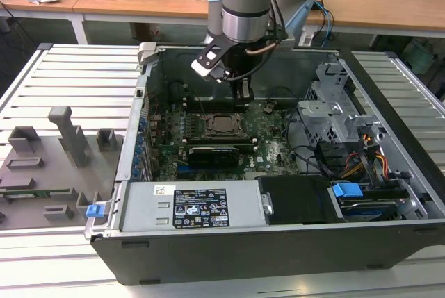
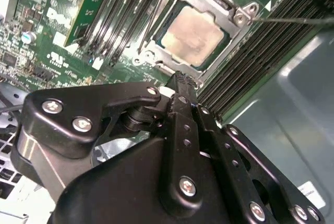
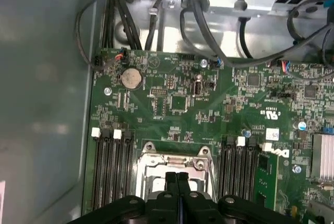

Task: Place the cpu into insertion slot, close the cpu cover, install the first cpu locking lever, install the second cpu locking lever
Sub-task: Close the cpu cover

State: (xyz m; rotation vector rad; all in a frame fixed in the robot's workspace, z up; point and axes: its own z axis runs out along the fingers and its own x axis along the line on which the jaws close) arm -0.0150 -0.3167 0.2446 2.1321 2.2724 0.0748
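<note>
The cpu [image 2: 193, 33] lies silver face up in the insertion slot [image 1: 221, 124] on the green motherboard. The cpu cover [image 2: 237, 15], a metal frame, lies flat around it with the chip showing through its window. One thin wire lever [image 2: 292, 19] runs out from one socket corner, and another [image 2: 152, 19] runs along the memory slots. My gripper [image 3: 177, 179] hangs just above the socket's edge, fingers [image 2: 180, 85] shut together with nothing seen between them. In the exterior view the gripper [image 1: 242, 93] sits just behind the socket inside the open case.
A long black card [image 1: 219, 153] lies in front of the socket. The power supply [image 1: 188, 208] lines the case's near wall. A metal drive cage [image 1: 334, 110] and cable bundles [image 1: 368, 159] fill the exterior view's right. A grey fixture plate [image 1: 49, 159] lies outside the case.
</note>
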